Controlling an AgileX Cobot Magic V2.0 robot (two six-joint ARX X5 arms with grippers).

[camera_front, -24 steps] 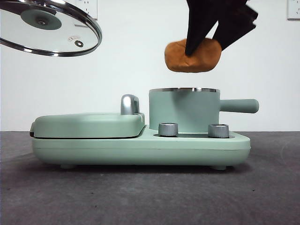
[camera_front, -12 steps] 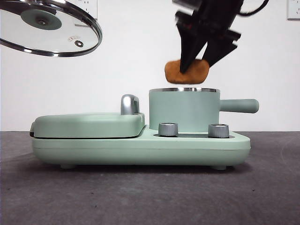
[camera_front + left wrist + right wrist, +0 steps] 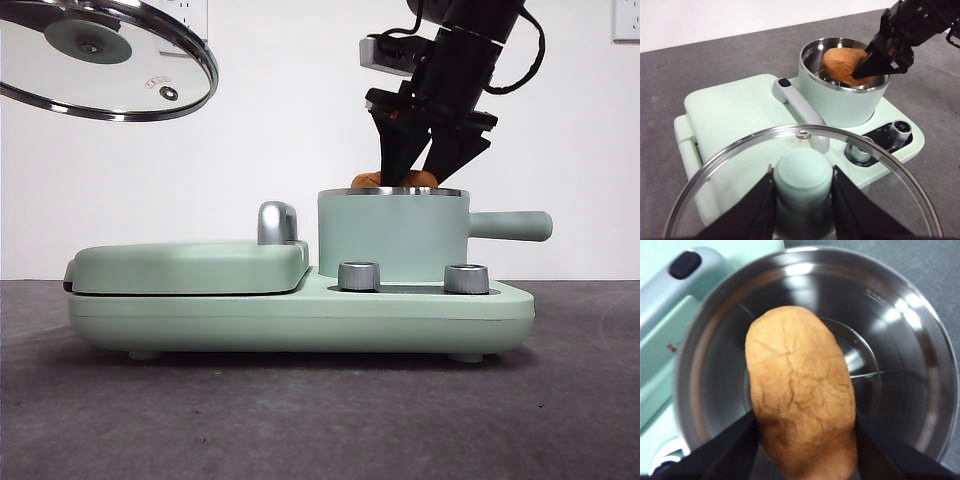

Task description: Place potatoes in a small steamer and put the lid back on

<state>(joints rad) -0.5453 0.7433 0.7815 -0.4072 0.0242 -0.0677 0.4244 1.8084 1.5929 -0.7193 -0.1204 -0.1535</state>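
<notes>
Mint-green and steel fill the front view: the small pot [image 3: 392, 234] stands on the right half of a cooker base [image 3: 300, 315], its straight handle [image 3: 510, 225] pointing right, with a flat griddle cover [image 3: 188, 266] to its left. A dark gripper [image 3: 430, 168] reaches down from above to the pot's rim, and only the top of the orange-brown potato [image 3: 395, 180] shows over that rim between the jaws. The glass lid [image 3: 105, 60] hangs tilted at the upper left, well apart from the pot.

From the left wrist, the left gripper [image 3: 802, 200] has its two jaws pressed against either side of the lid's green knob [image 3: 803, 176], holding the lid [image 3: 740, 165] above the cooker. Beyond it the potato [image 3: 845, 64] sits partly inside the pot [image 3: 840, 100], with the other arm's gripper [image 3: 880, 57] on it.

From the right wrist, the right gripper [image 3: 805, 440] has its jaws closed against both flanks of the wrinkled potato [image 3: 800, 390], narrowly parted by its width. The potato lies over the middle of the pot's steel interior [image 3: 900, 350].
</notes>
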